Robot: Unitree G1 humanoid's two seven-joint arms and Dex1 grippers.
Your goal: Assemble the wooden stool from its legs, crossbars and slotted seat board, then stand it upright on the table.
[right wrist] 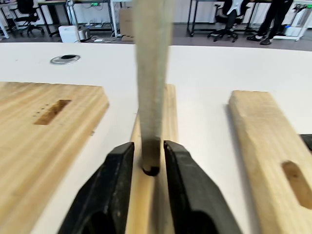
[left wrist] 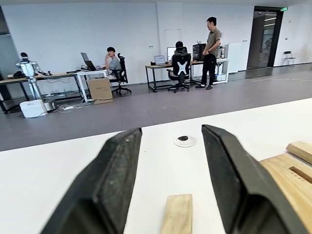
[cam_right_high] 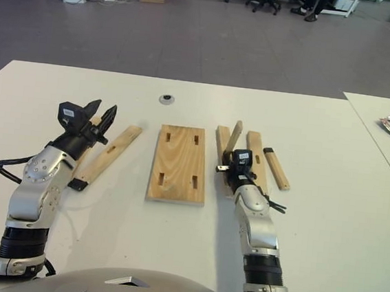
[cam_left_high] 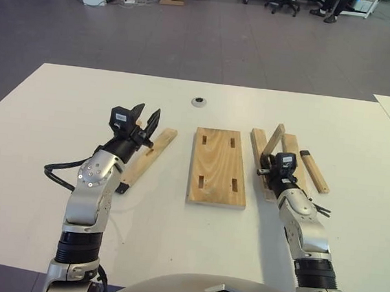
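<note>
Bright, even indoor light from overhead throughout. White surface (cam_left_high: 61, 105) read very bright, close to glare, with no hard hotspots. Shadows were soft and thin: a narrow dark line along the near edge of the seat board (cam_left_high: 219, 165), fainter ones beside the loose legs (cam_left_high: 148, 161). Grey floor (cam_left_high: 259, 49) behind sat dimmer. Right wrist view: the upright wooden piece (right wrist: 152, 73) nearest the lens was blurred, and the black jaws carried a dull sheen. Left wrist view: jaws soft, room behind clearer

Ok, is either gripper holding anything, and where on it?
The right gripper grips a thin crossbar by its lower end, the rest tilted upward. The left gripper is open and holds nothing.
</note>
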